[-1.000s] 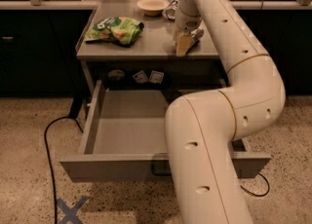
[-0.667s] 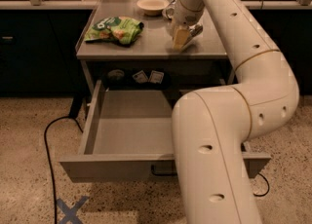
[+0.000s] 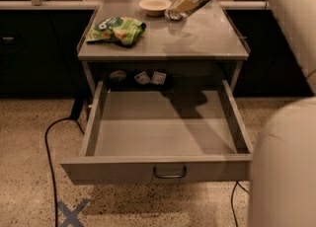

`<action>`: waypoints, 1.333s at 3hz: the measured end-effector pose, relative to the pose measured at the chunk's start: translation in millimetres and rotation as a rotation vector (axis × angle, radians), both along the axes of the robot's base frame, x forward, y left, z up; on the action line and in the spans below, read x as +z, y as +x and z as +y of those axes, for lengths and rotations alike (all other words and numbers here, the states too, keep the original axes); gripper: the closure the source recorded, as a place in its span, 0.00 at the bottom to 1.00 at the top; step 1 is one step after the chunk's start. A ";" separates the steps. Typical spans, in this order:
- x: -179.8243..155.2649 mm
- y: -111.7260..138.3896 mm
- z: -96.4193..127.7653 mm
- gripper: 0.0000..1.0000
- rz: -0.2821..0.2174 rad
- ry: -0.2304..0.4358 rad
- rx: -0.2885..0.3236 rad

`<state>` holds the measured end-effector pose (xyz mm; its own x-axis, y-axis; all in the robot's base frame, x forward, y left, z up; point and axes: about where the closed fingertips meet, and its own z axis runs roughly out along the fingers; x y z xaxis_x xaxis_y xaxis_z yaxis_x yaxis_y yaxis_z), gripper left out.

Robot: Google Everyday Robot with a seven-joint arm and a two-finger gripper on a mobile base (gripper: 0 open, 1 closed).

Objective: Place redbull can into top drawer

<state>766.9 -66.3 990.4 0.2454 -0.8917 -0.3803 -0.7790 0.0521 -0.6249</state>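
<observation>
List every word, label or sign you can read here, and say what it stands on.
No words are legible.
Green bag: printing, too blurred.
Two small tags under the tabletop: too small.
Floor: blue tape "X".
Gripper, above the tabletop's back by the bowl: no markings visible.

No txt legible — only blue tape X (image 3: 72,212) on floor (image 3: 29,142); gripper (image 3: 184,3) above tabletop (image 3: 197,41) rear.
</observation>
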 end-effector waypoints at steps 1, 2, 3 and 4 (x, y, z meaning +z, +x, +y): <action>75.7 -66.2 -11.5 1.00 -0.148 0.102 0.000; 66.7 -118.2 21.9 1.00 -0.154 0.129 0.077; 22.5 -134.0 46.5 1.00 -0.079 0.104 0.125; 22.4 -133.8 46.1 1.00 -0.080 0.103 0.124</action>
